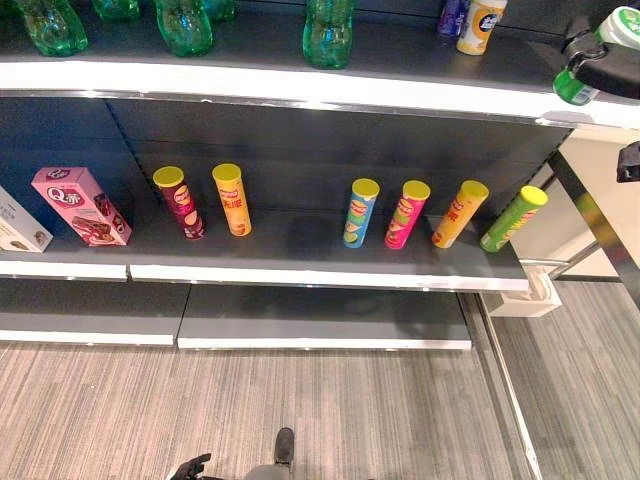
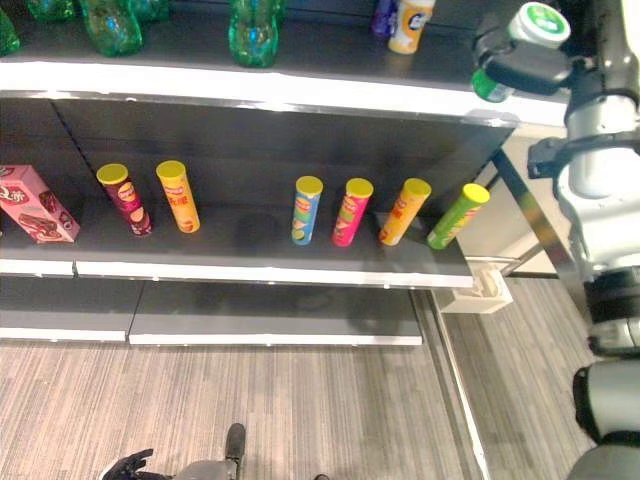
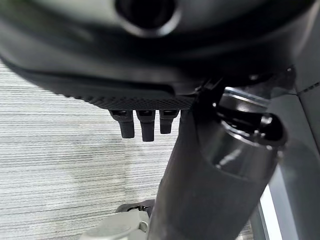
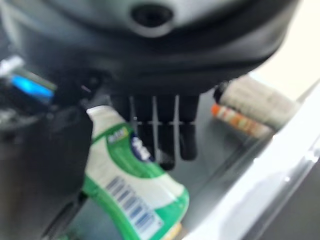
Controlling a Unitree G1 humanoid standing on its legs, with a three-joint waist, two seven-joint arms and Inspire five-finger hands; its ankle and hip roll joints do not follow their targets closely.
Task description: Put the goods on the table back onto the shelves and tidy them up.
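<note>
I have the right hand (image 2: 525, 68) raised at the right end of the top shelf (image 1: 300, 85), fingers and thumb wrapped around a small green-and-white bottle (image 2: 528, 32) with a white cap. In the right wrist view the bottle (image 4: 134, 190) sits between the thumb and the fingers (image 4: 167, 132), held over the dark shelf surface, and another small bottle (image 4: 250, 112) stands just beyond it.

Further along the top shelf I can see green bottles (image 1: 328, 32) standing in a row, and a yellow-and-white bottle (image 1: 479, 26) with a darker one beside it towards the right.

On the middle shelf (image 1: 300, 272) six tubes of crisps stand spaced out — a dark red tube (image 1: 180, 203) and an orange tube (image 1: 232, 200) close together on the left, then a blue tube (image 1: 361, 213), a pink tube (image 1: 407, 214), an orange-yellow tube (image 1: 460, 213) and a green tube (image 1: 514, 218) towards the right. All have yellow lids. A pink box (image 1: 82, 205) stands at the left, and a white box (image 1: 18, 225) sits at the very edge of my view. The lower shelf (image 1: 320, 330) sits under it.

The left hand (image 3: 145, 122) hangs low over the striped grey floor (image 1: 300, 410) — its fingers point down, fairly straight, holding nothing.
</note>
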